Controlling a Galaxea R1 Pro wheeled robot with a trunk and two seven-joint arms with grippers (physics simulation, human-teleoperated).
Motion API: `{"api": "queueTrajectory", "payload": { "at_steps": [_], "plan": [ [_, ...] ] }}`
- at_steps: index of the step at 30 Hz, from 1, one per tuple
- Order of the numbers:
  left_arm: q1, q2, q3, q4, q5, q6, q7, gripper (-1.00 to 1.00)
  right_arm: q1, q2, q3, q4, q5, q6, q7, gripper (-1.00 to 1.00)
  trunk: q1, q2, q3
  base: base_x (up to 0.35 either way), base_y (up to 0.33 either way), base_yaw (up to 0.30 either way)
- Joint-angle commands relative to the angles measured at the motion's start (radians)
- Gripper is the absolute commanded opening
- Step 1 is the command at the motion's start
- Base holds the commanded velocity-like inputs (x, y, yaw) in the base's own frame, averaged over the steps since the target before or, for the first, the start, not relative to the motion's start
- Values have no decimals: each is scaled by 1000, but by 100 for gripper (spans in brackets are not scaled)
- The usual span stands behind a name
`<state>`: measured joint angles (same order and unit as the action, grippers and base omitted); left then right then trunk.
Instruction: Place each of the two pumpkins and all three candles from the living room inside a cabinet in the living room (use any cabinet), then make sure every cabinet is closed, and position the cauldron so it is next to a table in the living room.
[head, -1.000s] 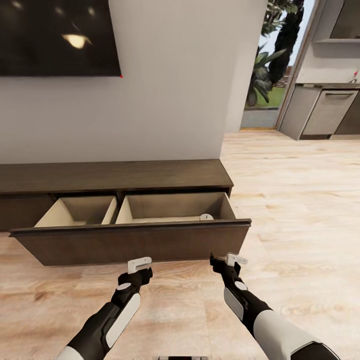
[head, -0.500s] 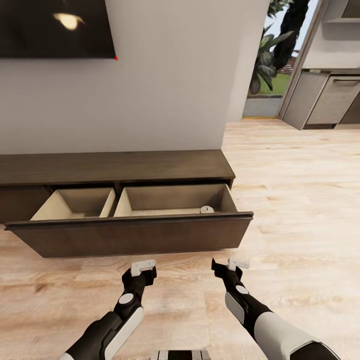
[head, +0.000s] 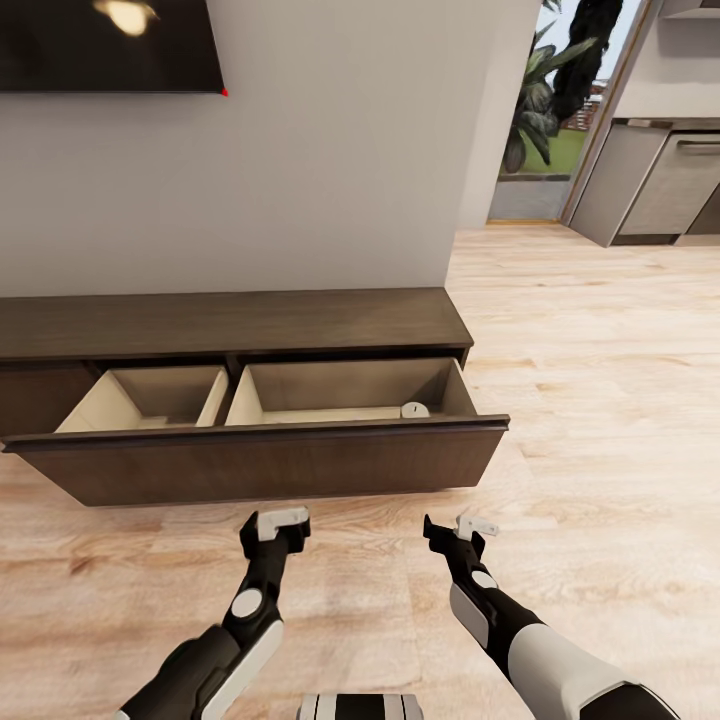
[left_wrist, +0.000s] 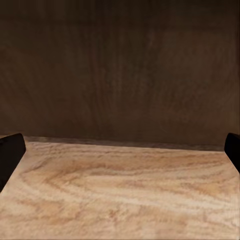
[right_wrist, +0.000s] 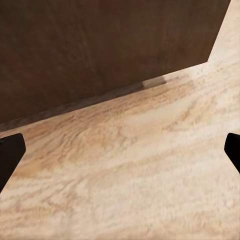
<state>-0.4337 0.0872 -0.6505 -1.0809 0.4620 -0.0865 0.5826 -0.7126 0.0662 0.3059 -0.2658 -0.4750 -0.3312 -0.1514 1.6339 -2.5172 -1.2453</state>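
Observation:
The long dark-brown cabinet (head: 230, 325) stands against the wall with its wide drawer pulled out, showing two pale compartments. One candle (head: 414, 409) lies in the right compartment, near its front right corner. My left gripper (head: 276, 522) and right gripper (head: 458, 527) hover low over the floor just short of the drawer front (head: 260, 462), both open and empty. The left wrist view faces the drawer front (left_wrist: 120, 70) across the left gripper (left_wrist: 120, 150). The right wrist view looks past the right gripper (right_wrist: 120, 150) at that front's right end (right_wrist: 100, 45). The pumpkins and cauldron are out of view.
A dark screen (head: 105, 45) hangs on the wall above the cabinet. Pale wood floor (head: 600, 400) stretches to the right toward a doorway with plants (head: 540, 90) and grey kitchen units (head: 660, 180).
The whole picture has shifted, so the camera moved. The gap between both grippers and the drawer front has grown a little. The drawer stays out.

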Motion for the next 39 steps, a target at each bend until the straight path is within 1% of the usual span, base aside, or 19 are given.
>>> {"api": "queueTrajectory", "payload": {
  "at_steps": [1,3,8,14,21,32,39],
  "plan": [
    [2,3,-5,-3,1,-9,8,100,-1,0,9,0,-6,-3,-7,100,0,0,-1,0,0,0],
    [7,4,-6,-5,-9,-10,11,100,-1,0,9,0,-6,-3,-7,100,0,0,-1,0,0,0],
    [9,5,-6,-3,-16,-9,11,100,-1,-1,8,0,-6,-3,-7,100,0,0,-1,12,0,0],
    [10,3,-6,-1,-22,-9,9,100,-1,-2,7,0,-7,-9,-7,100,0,0,-1,203,0,0],
    [9,1,-6,-1,-21,-8,5,100,-1,-2,7,0,-8,-31,-7,100,0,0,-1,157,0,0],
    [10,4,-6,-1,-19,-9,7,100,-1,-2,7,0,-8,-34,-7,100,0,0,-1,226,0,0],
    [10,3,-7,12,-17,-10,8,100,-1,-1,7,0,-8,-34,-7,100,0,0,-1,40,0,0]
  ]
}}
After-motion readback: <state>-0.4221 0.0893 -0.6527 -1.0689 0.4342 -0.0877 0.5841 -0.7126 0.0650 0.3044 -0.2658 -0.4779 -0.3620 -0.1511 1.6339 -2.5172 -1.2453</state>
